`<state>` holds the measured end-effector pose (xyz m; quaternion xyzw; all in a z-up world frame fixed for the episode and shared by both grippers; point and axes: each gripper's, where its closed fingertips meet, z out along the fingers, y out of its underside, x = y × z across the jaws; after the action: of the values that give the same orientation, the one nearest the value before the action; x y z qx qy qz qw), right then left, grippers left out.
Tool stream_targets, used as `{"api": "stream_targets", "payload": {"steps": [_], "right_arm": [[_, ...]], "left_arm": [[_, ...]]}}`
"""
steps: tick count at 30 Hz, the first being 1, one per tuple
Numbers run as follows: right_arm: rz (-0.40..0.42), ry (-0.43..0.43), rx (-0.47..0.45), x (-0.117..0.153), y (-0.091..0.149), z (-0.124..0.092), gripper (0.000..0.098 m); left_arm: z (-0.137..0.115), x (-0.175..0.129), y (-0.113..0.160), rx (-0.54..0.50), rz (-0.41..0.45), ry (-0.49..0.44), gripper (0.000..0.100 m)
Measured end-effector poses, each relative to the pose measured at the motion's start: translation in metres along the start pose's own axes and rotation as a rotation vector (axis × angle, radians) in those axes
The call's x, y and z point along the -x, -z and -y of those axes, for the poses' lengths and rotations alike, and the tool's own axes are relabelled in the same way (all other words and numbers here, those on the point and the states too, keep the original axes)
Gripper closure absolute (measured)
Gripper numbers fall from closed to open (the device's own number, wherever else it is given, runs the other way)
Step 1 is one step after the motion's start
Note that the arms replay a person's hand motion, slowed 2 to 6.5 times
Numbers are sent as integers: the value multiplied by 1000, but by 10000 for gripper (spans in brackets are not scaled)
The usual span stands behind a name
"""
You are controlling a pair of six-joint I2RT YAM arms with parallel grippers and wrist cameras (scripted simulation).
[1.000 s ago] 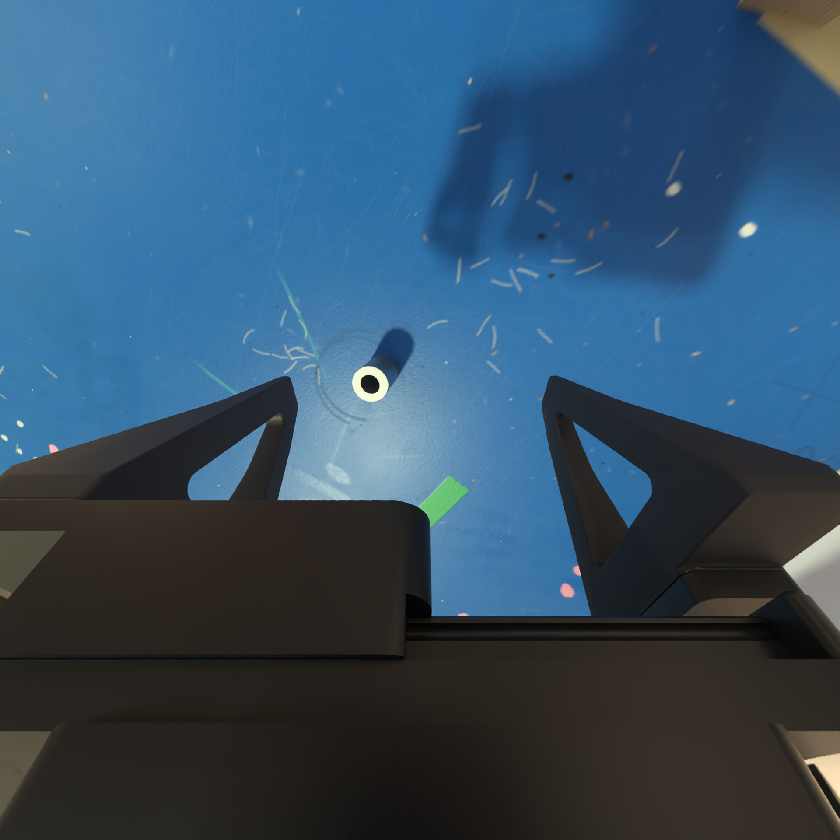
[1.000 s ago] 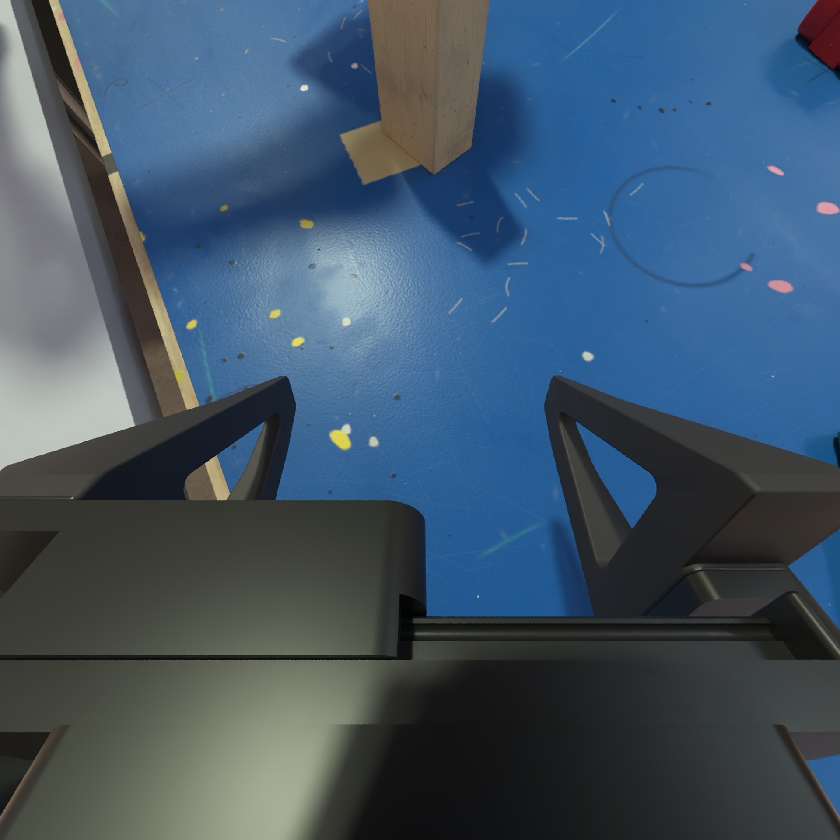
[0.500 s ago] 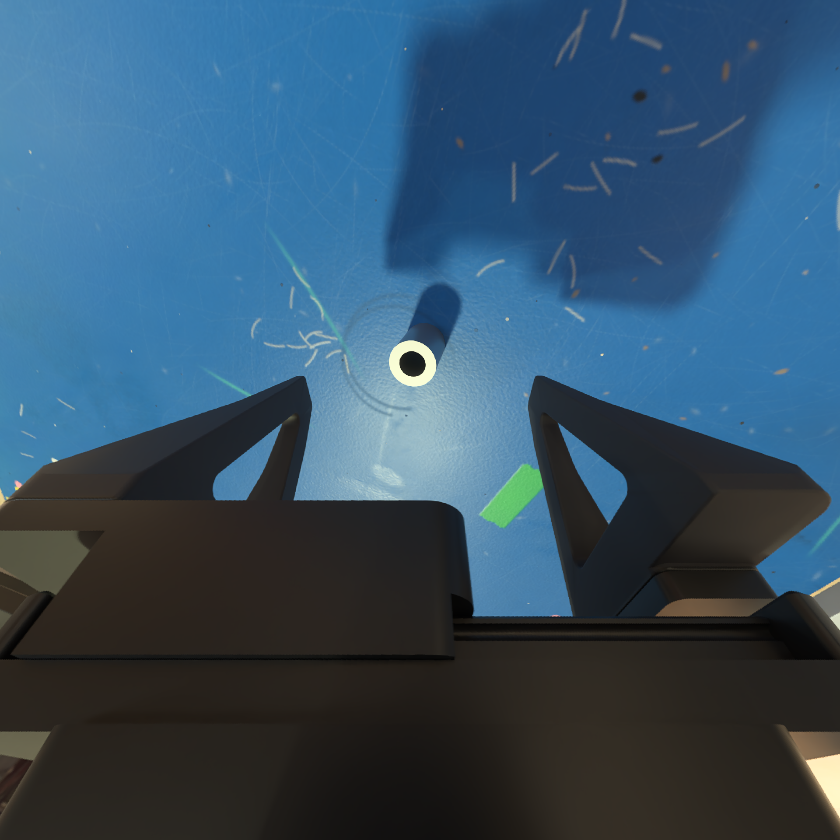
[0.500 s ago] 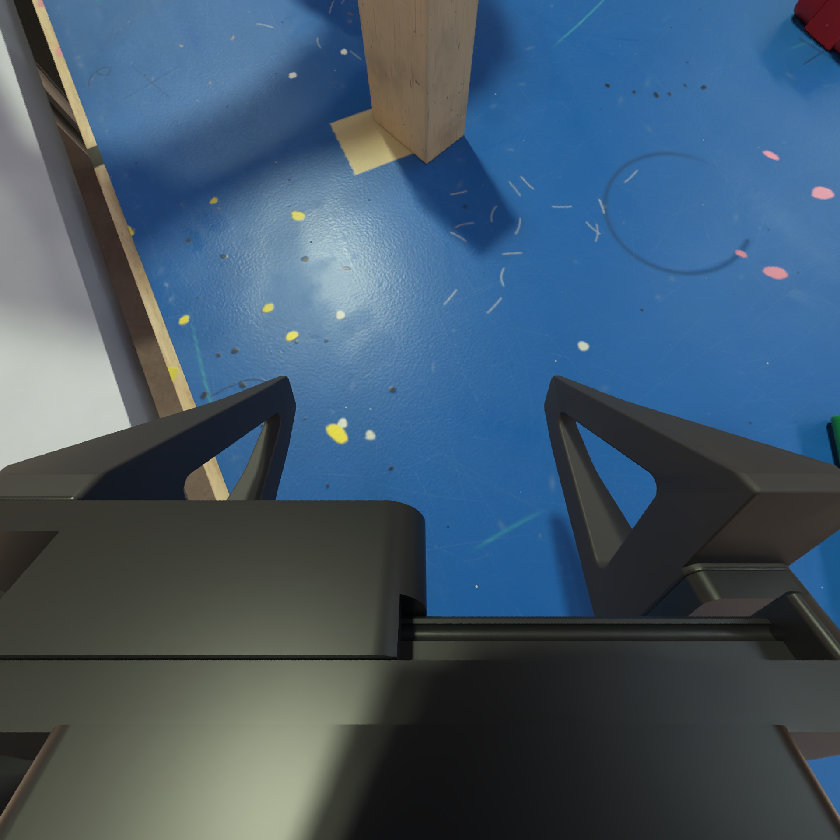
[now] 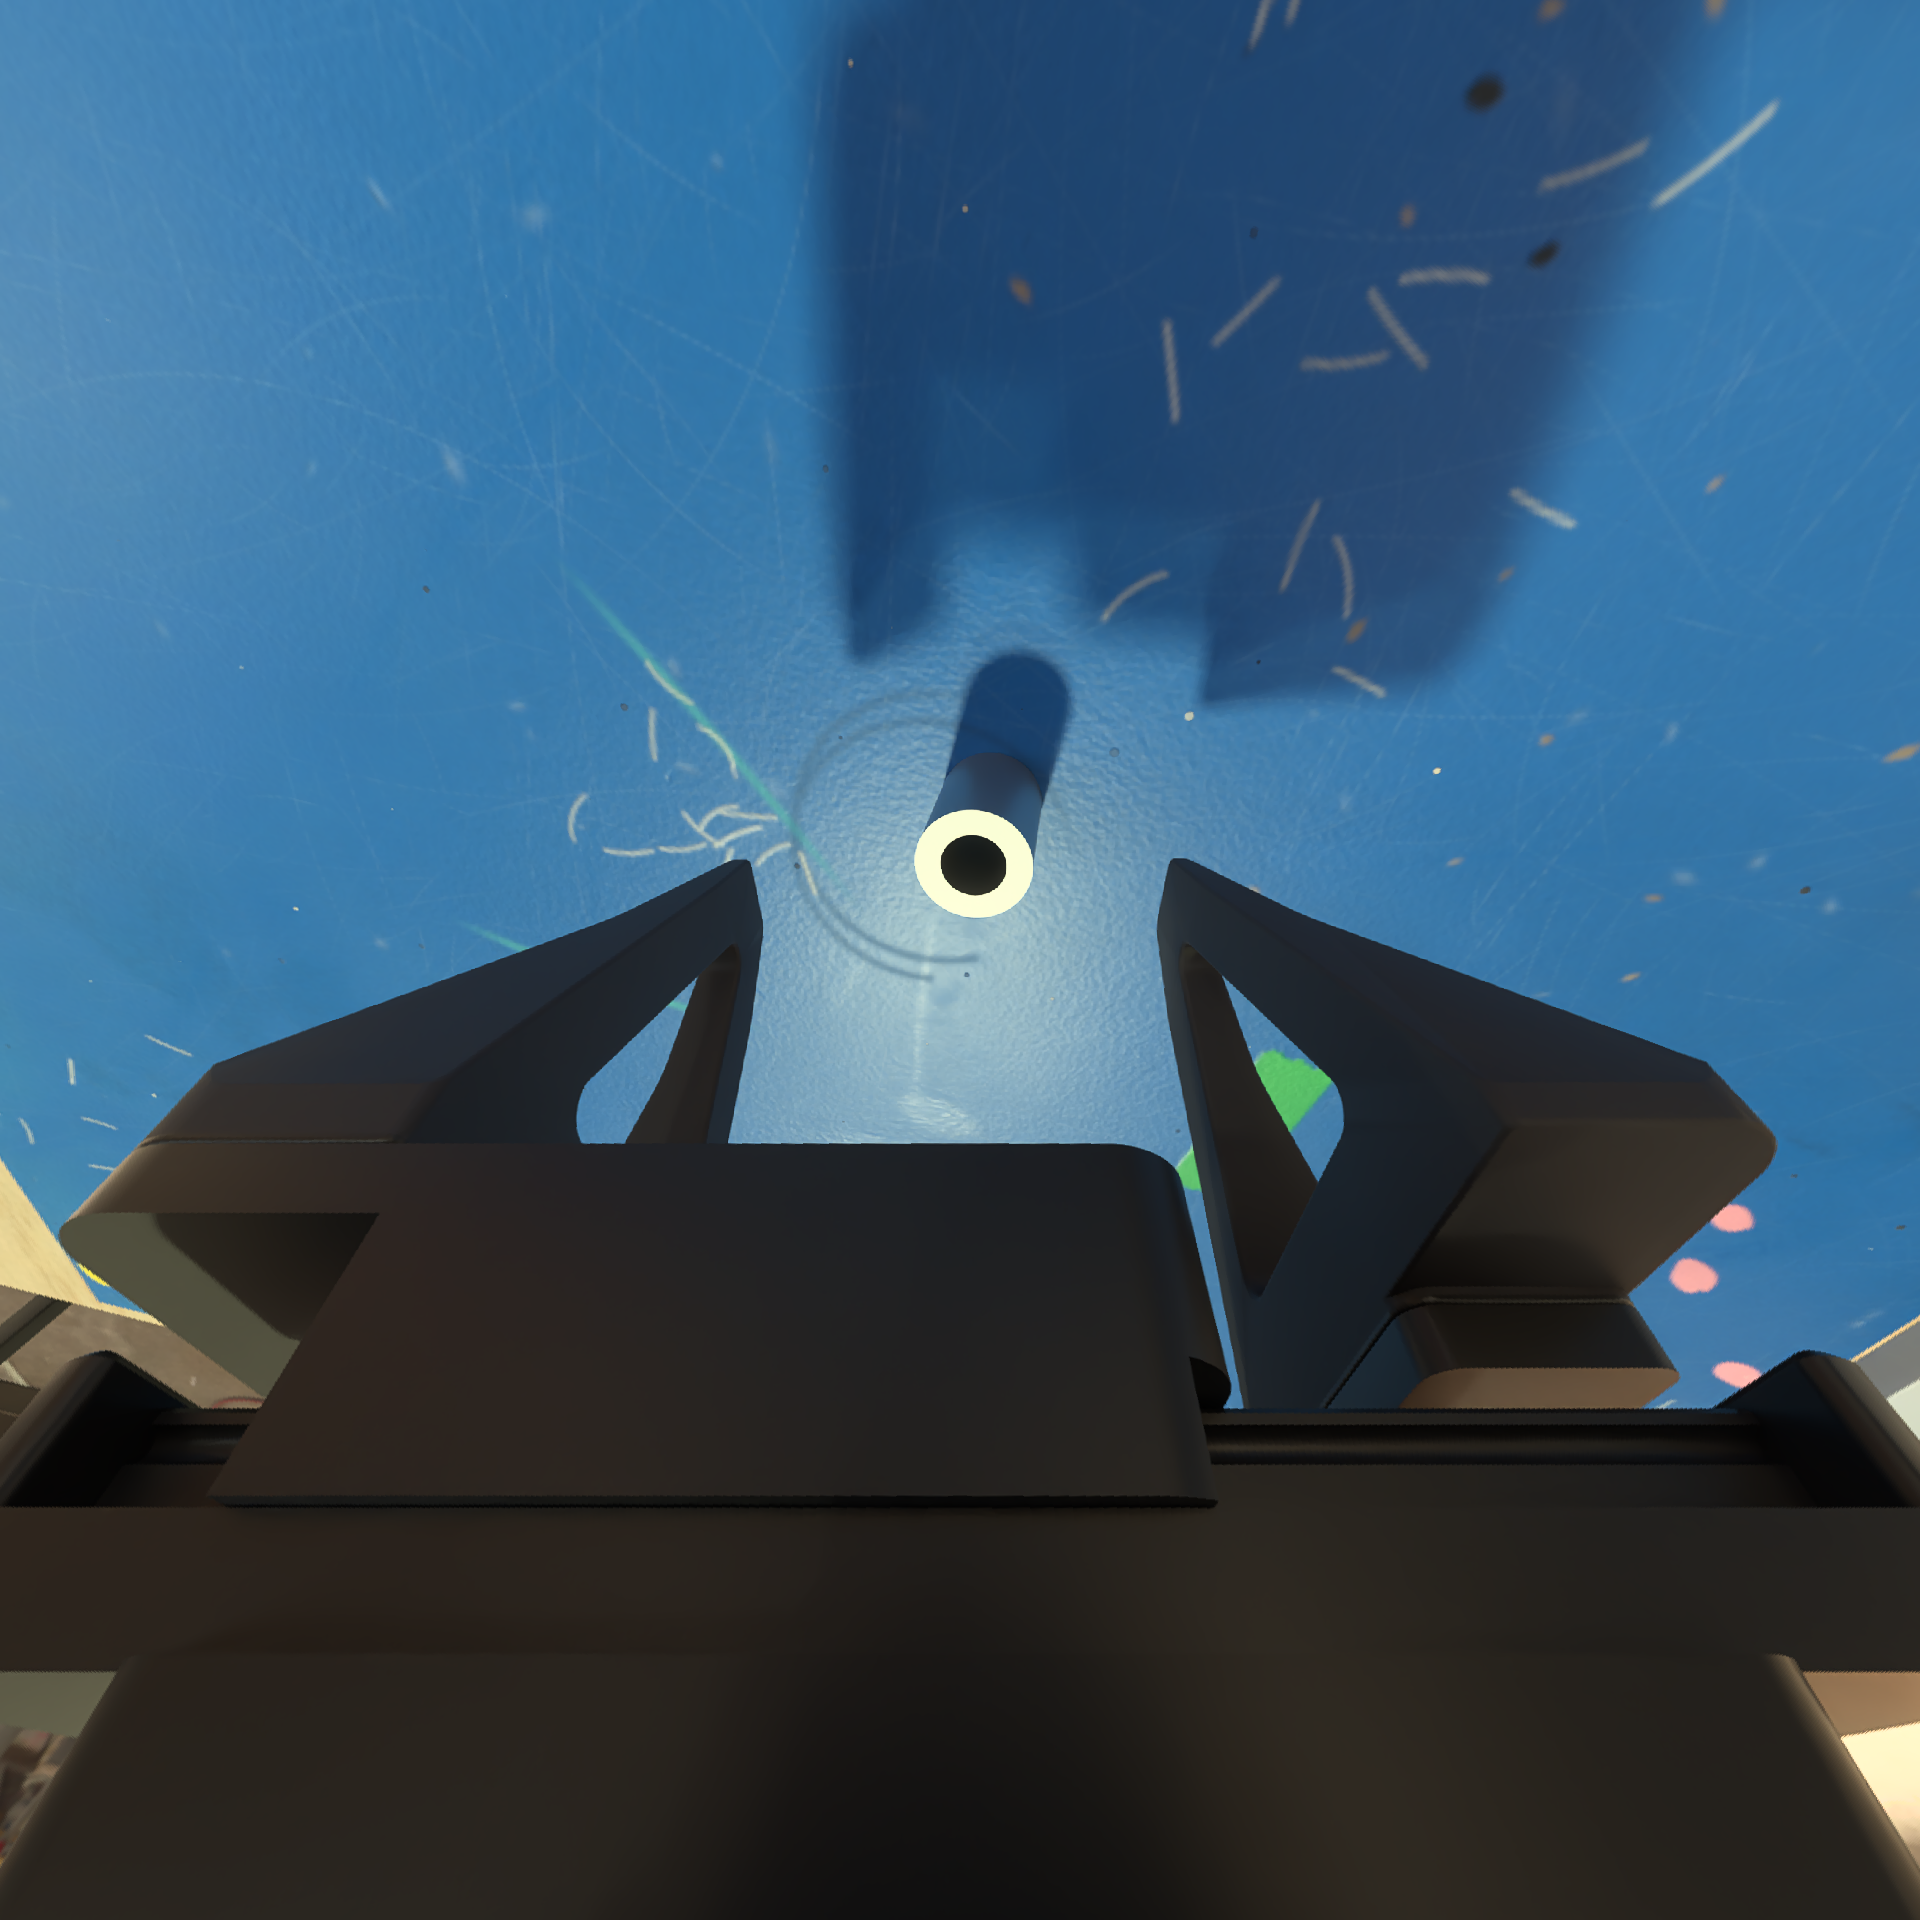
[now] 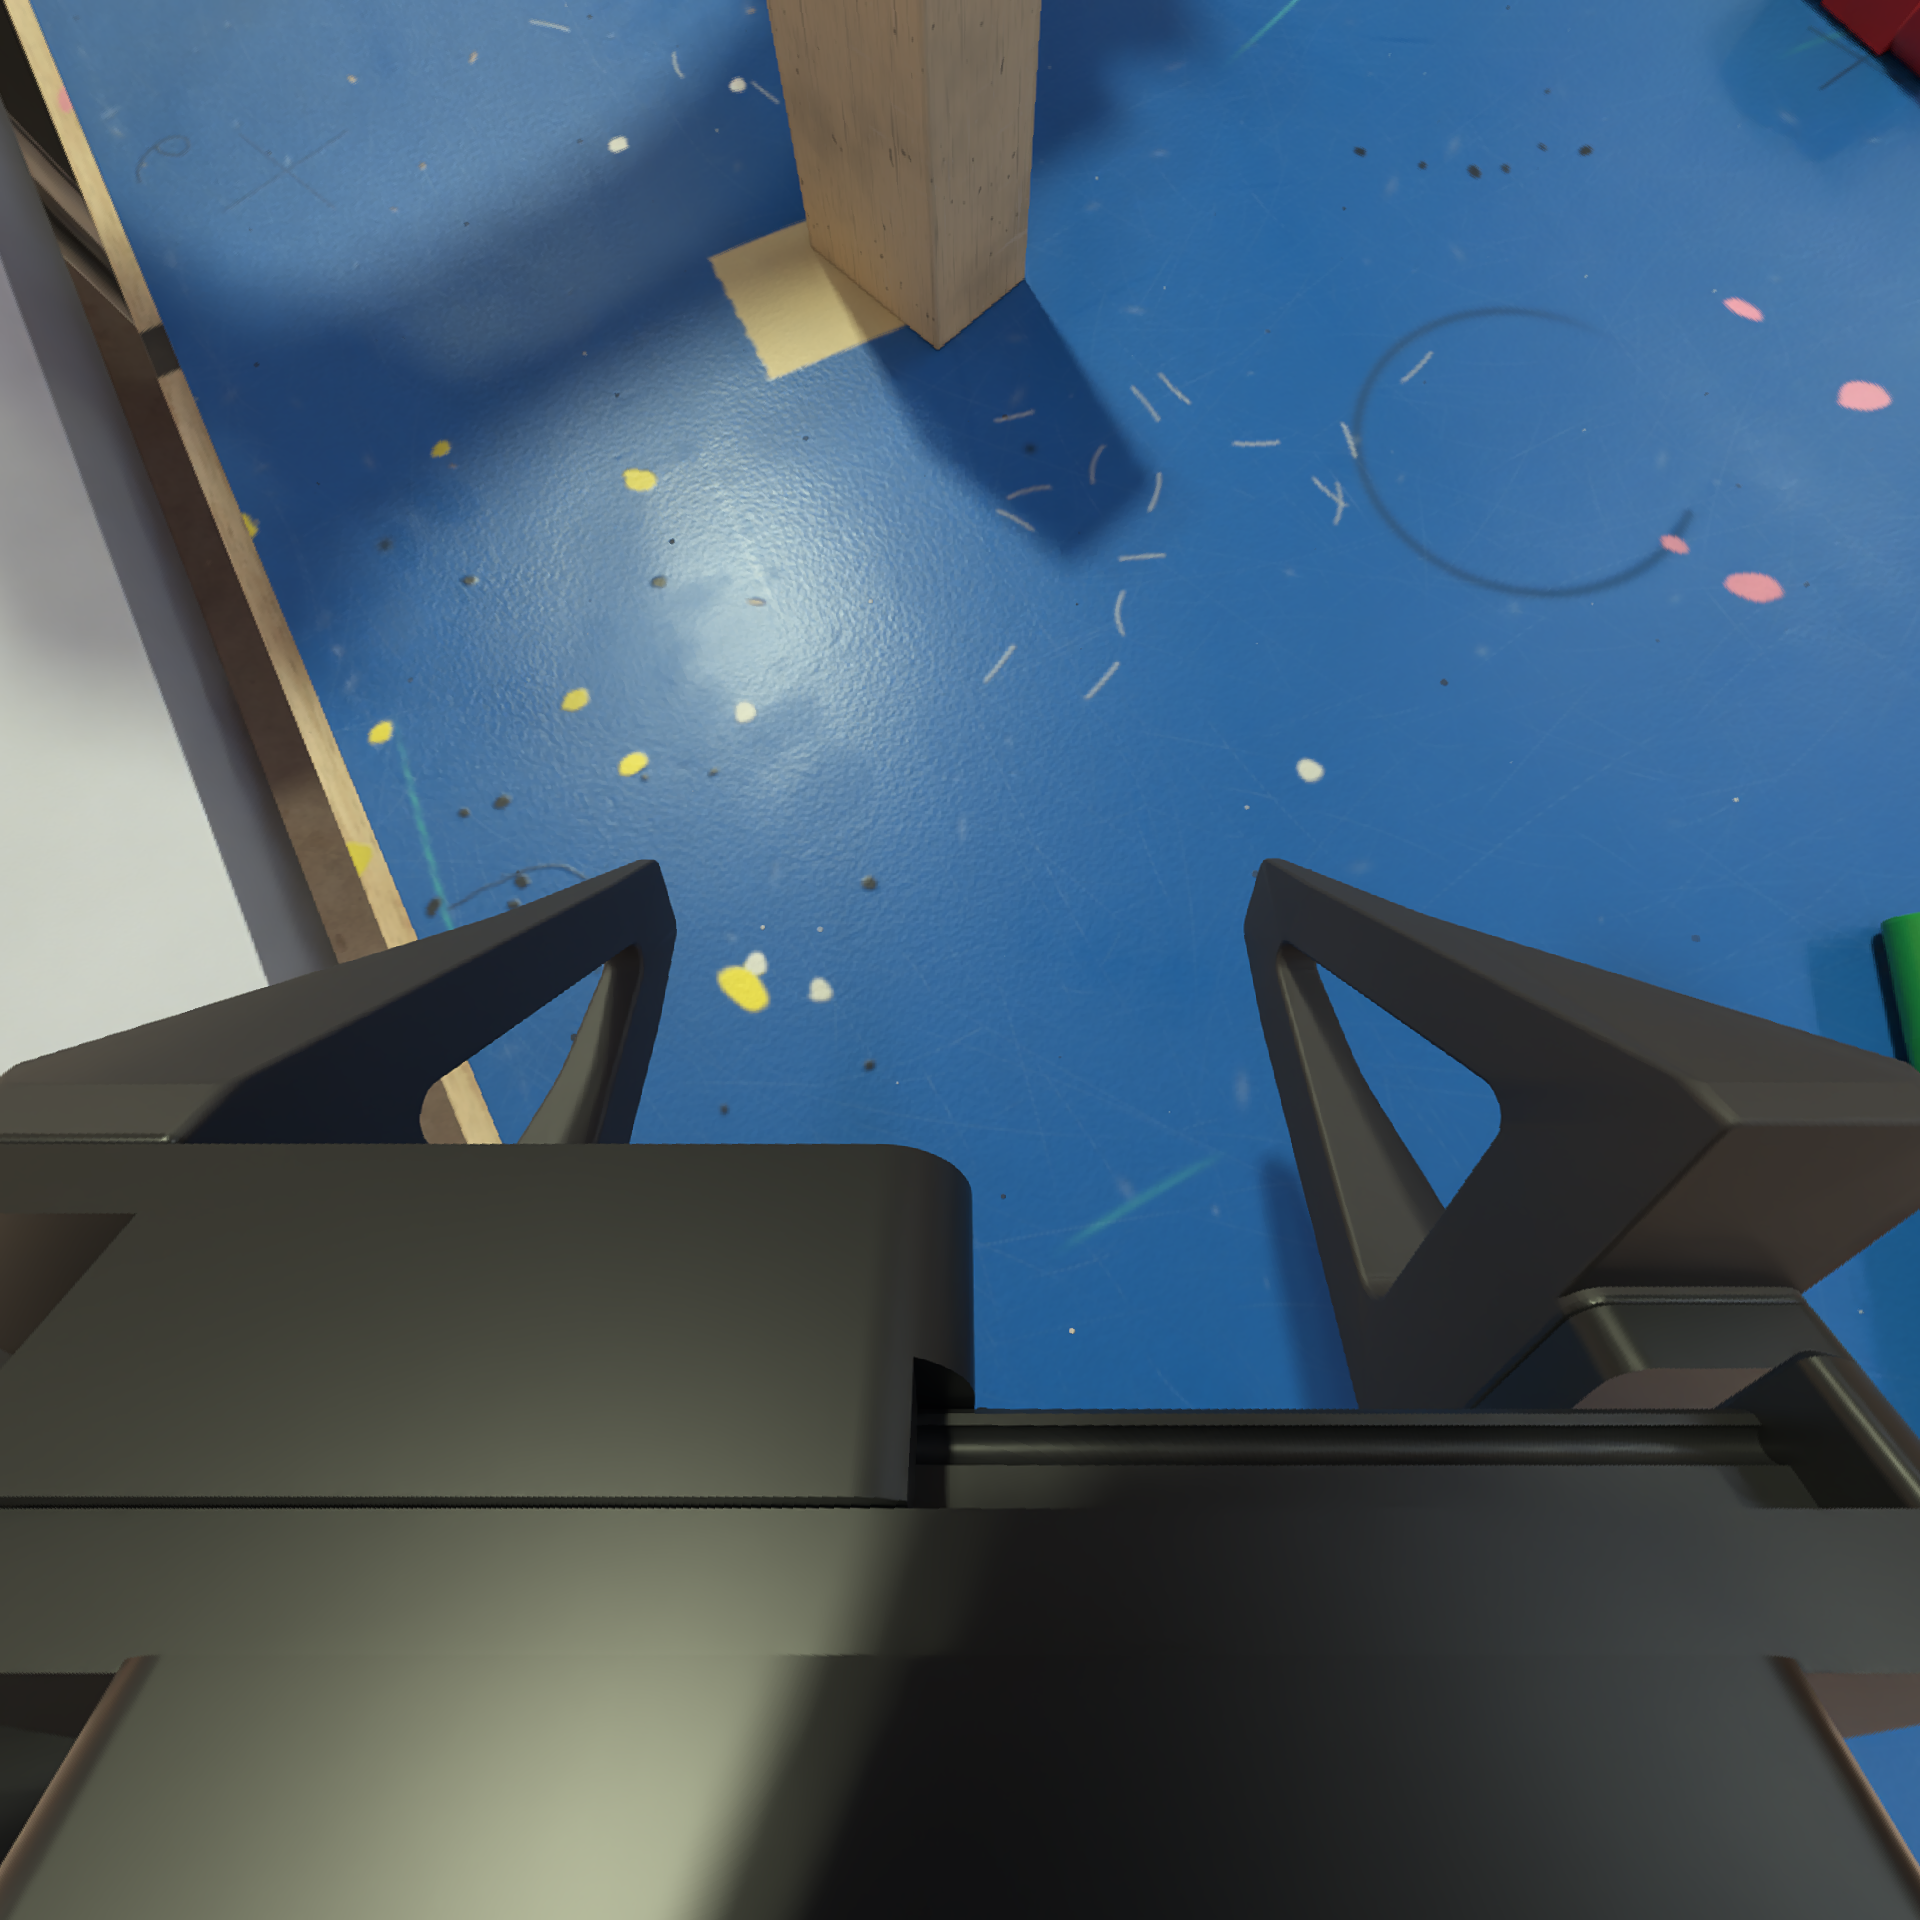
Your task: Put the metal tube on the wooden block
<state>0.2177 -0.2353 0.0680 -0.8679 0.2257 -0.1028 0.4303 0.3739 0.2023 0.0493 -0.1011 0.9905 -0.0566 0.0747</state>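
Observation:
The metal tube [image 5: 977, 847] stands upright on the blue table, seen end-on as a pale ring with a dark bore. My left gripper [image 5: 956, 868] is open above it, pointing down, with the tube's top between the two fingertips and no contact visible. The wooden block [image 6: 914, 156] stands upright at the top of the right wrist view, on a strip of tan tape [image 6: 790, 312]. My right gripper [image 6: 961, 873] is open and empty, well short of the block.
A green tape piece [image 5: 1283, 1091] lies behind my left gripper's right finger. The table's wooden edge [image 6: 239, 613] runs along the left of the right wrist view. A green object [image 6: 1901, 987] sits at the right edge, a red one [image 6: 1881, 26] at the top right.
My left gripper has come down toward the tube and centred on it, and its fingers have narrowed. The right gripper has drifted slightly back from the block.

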Motion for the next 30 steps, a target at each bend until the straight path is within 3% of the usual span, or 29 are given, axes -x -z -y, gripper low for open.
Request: {"api": "stream_targets", "payload": {"steps": [19,30], "right_arm": [[-2,-3,19,-4,-3,0,39],[0,-3,23,-5,-5,-1,39]], "left_arm": [[-1,4,-18,30,-36,-11,475],[-2,1,-23,34,-59,-8,616]]}}
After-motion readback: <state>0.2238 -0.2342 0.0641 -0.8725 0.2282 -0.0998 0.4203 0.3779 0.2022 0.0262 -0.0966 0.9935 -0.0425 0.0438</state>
